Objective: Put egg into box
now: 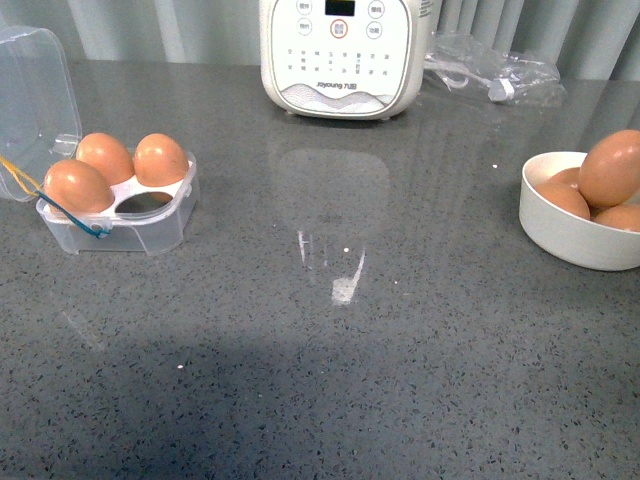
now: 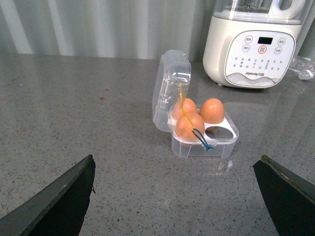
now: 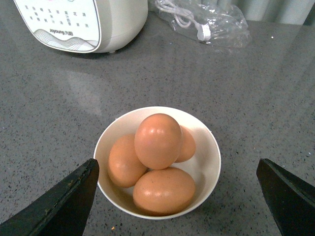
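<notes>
Egg [image 3: 158, 140], smooth and orange-brown, lies on top of three like eggs in a round white bowl [image 3: 207, 156]. The bowl is at the centre of the right wrist view and at the right edge of the front view. A grey speckled stone countertop [image 1: 330, 380] fills every view. A white Joyoung kitchen appliance [image 1: 338, 55] with a button panel stands at the top centre of the front view. A small clear plastic four-cell egg box [image 1: 130, 230] sits at the left middle of that view, well apart from the bowl. Its hinged lid [image 1: 35, 90] is open toward the upper left. Three cells hold eggs, and the lower-right cell [image 1: 150, 203] shows a dark round hole in the white tray. A yellow and teal band [image 1: 75, 215] hangs over the front-left egg in the box. A crumpled clear plastic bag [image 1: 495, 75] holding a white cable lies in the upper right. The left gripper [image 2: 175, 160] is spread wide and holds nothing, its dark fingers [image 2: 59, 201] in the lower corners of its view. The right gripper [image 3: 177, 162] is likewise wide and empty, with the bowl showing between its fingers.
</notes>
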Robot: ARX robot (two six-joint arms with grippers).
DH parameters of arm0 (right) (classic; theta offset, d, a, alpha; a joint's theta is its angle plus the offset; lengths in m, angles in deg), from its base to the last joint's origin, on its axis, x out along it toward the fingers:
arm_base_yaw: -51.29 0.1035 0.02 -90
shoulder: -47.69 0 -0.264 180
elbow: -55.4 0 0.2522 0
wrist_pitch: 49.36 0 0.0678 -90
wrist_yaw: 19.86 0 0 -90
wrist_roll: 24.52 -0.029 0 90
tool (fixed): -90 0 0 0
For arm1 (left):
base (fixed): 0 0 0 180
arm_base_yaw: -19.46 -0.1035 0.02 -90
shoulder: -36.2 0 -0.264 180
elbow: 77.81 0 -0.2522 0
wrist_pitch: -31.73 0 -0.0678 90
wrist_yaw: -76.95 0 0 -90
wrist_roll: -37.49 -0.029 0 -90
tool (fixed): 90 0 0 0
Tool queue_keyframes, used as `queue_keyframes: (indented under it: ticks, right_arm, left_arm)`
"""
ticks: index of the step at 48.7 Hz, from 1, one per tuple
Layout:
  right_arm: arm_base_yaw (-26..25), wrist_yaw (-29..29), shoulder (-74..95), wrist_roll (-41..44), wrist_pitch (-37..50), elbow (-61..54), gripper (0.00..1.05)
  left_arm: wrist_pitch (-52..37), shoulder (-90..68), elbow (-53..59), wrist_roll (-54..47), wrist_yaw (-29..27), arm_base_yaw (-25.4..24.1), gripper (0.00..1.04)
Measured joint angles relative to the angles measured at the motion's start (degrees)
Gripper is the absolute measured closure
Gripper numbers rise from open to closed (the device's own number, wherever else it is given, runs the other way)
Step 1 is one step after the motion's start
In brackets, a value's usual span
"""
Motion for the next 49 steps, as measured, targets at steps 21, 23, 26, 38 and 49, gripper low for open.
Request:
queue_keyframes:
  ticks: [21, 23, 26, 38, 49]
  right_arm:
    - [-0.8, 0.4, 10.6, -0.4, 4.4, 4.6, 0.07]
    - [-0.7, 0.4, 11.3, -0.5, 4.7, 5.0, 0.07]
    - [-0.5, -0.1, 12.4, -0.6, 5.0, 5.8, 0.07]
    - [0.7, -0.8, 16.6, -2.1, 5.5, 8.1, 0.07]
    - [1.9, -1.7, 18.8, -2.3, 6.6, 9.0, 0.07]
  left_arm:
    - [0.0, 0.0, 0.0, 0.0, 0.0, 0.0, 0.07]
    - [0.0, 0.0, 0.0, 0.0, 0.0, 0.0, 0.07]
    - [0.0, 0.0, 0.0, 0.0, 0.0, 0.0, 0.07]
    - [0.0, 0.0, 0.0, 0.0, 0.0, 0.0, 0.07]
    - [0.0, 0.0, 0.0, 0.0, 0.0, 0.0, 0.07]
